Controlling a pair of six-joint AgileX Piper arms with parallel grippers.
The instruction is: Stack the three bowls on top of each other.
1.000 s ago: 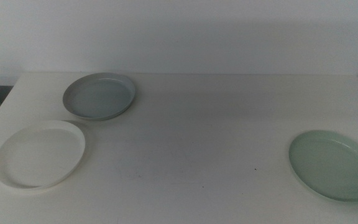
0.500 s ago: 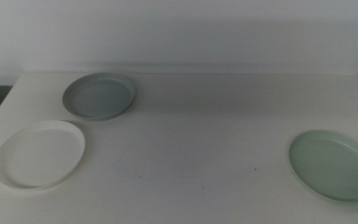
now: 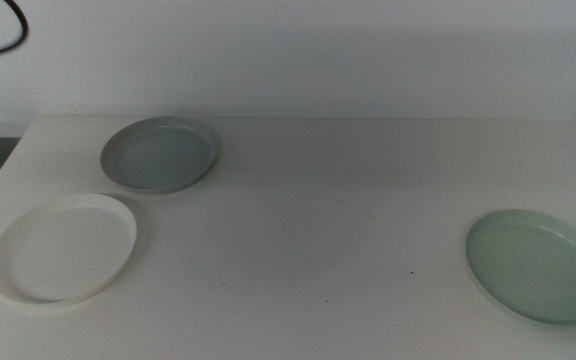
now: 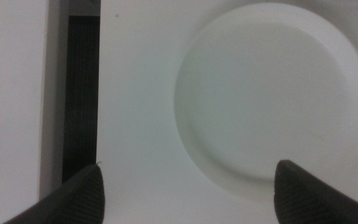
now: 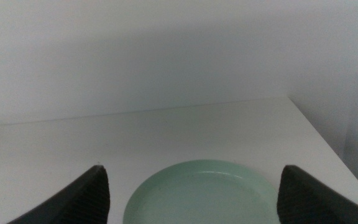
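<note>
The three bowls lie apart on the white table point(image 3: 328, 210). The grey bowl point(image 3: 160, 154) is at the back left. The white bowl point(image 3: 64, 247) is at the front left. The mint green bowl point(image 3: 534, 264) is at the front right. No gripper shows in the middle view. My left gripper point(image 4: 188, 193) is open above the table near the white bowl point(image 4: 272, 99). My right gripper point(image 5: 191, 193) is open, with the mint green bowl point(image 5: 201, 193) between and beyond its jaws.
A black cable point(image 3: 8, 30) loops in at the top left corner of the middle view. A dark gap point(image 4: 82, 93) beside the table's left edge shows in the left wrist view. A white wall point(image 3: 298, 55) stands behind the table.
A black cable has come into the top left corner of the middle view. The bowls have not moved.
</note>
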